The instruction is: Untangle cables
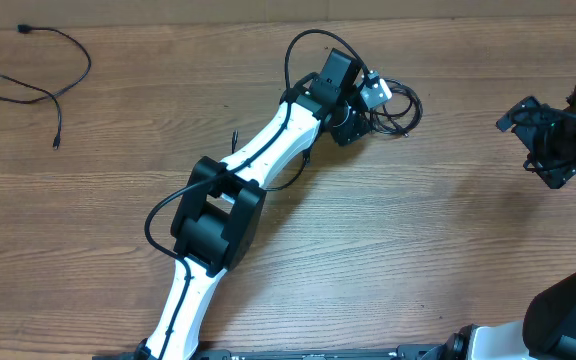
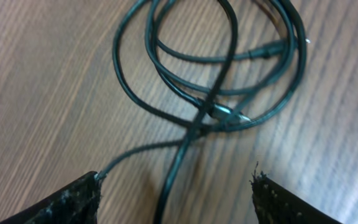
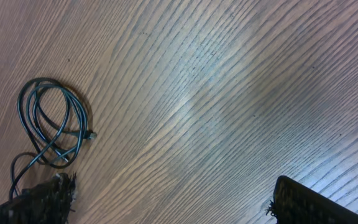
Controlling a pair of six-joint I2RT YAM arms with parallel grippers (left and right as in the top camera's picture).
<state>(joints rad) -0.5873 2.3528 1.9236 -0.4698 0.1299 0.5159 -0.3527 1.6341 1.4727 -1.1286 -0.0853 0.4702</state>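
A small coiled bundle of thin black cables (image 1: 400,106) lies on the wood table at the upper middle. In the left wrist view the bundle (image 2: 229,81) fills the frame, with a silver plug end (image 2: 232,115) inside the loops. My left gripper (image 1: 368,112) is open right at the bundle. One black strand (image 2: 173,180) runs between its fingers (image 2: 176,190), and a thin grey strand touches the left fingertip. A separate thin black cable (image 1: 38,70) lies loose at the far left. My right gripper (image 1: 524,148) is open and empty, far right of the bundle (image 3: 51,121); its fingers (image 3: 173,199) are over bare wood.
The left arm (image 1: 228,200) stretches diagonally from the front edge to the bundle, with its own thick black wire looping beside it. The right arm's base (image 1: 568,310) stands at the front right. The wood table (image 1: 448,240) lies between the arms.
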